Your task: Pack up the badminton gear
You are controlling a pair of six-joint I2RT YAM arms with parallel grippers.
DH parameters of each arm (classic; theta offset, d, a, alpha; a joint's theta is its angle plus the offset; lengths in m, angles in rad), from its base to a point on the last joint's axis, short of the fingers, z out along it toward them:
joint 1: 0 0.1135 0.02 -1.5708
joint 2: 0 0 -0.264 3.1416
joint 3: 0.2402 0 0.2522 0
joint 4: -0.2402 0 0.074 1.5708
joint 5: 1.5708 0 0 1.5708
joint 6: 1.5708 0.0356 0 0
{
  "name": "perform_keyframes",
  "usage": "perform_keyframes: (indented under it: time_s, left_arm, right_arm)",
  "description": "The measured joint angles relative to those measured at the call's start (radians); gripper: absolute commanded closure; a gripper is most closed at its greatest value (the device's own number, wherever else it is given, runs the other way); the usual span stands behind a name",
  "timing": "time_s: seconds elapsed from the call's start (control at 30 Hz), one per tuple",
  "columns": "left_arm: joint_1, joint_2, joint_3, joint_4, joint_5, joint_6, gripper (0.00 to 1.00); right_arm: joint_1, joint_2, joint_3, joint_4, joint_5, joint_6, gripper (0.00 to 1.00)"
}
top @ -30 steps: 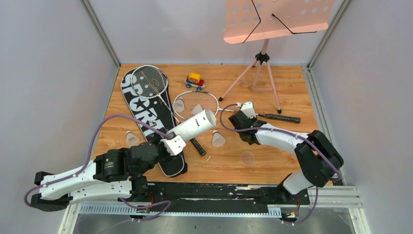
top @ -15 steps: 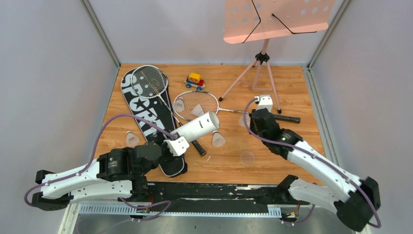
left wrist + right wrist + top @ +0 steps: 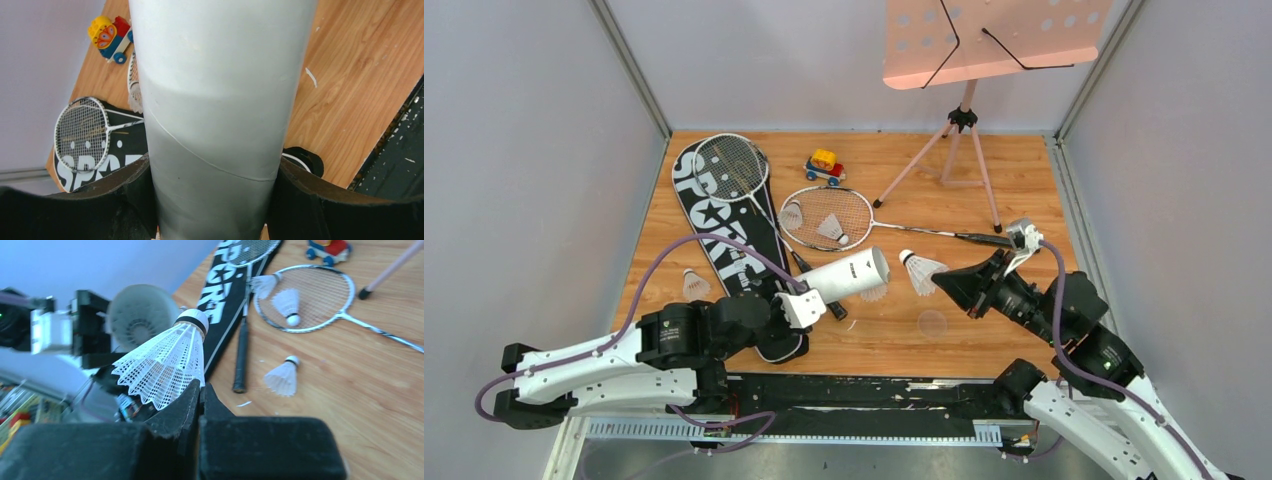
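Observation:
My left gripper [image 3: 817,301] is shut on the white tube [image 3: 849,275], which it holds off the floor, open mouth toward the right; in the left wrist view the tube [image 3: 220,100] fills the gap between the fingers. My right gripper [image 3: 946,283] is shut on the skirt edge of a white shuttlecock [image 3: 919,270], cork pointing left at the tube mouth [image 3: 140,315]. Several more shuttlecocks lie around: one [image 3: 694,283] at left, two [image 3: 831,227] on a racket [image 3: 829,215]. The other racket [image 3: 729,165] lies on the black SPORT bag [image 3: 714,230].
A small toy car [image 3: 824,165] sits behind the rackets. The pink music stand [image 3: 964,120] stands at the back right on a tripod. A clear round lid [image 3: 932,323] lies on the wood near the front. Grey walls close in both sides.
My right arm has lifted the shuttlecock off the floor and swung back to the near right, turning to face left. The left arm has shifted the tube slightly nearer and rightward.

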Motion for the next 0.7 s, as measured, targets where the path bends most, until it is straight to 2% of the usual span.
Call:
perform_keyframes:
  time_s: [0.3,0.7]
  left_arm:
    - [0.0,-0.008,-0.021,0.001,0.142,0.062,0.36]
    - [0.0,-0.047,-0.021,0.042,0.309,0.154,0.36]
  right_arm:
    - [0.0,-0.038,0.0,-0.005,-0.32,0.051,1.0]
    - [0.0,0.041,0.005,-0.007,-0.489,0.068,0.97]
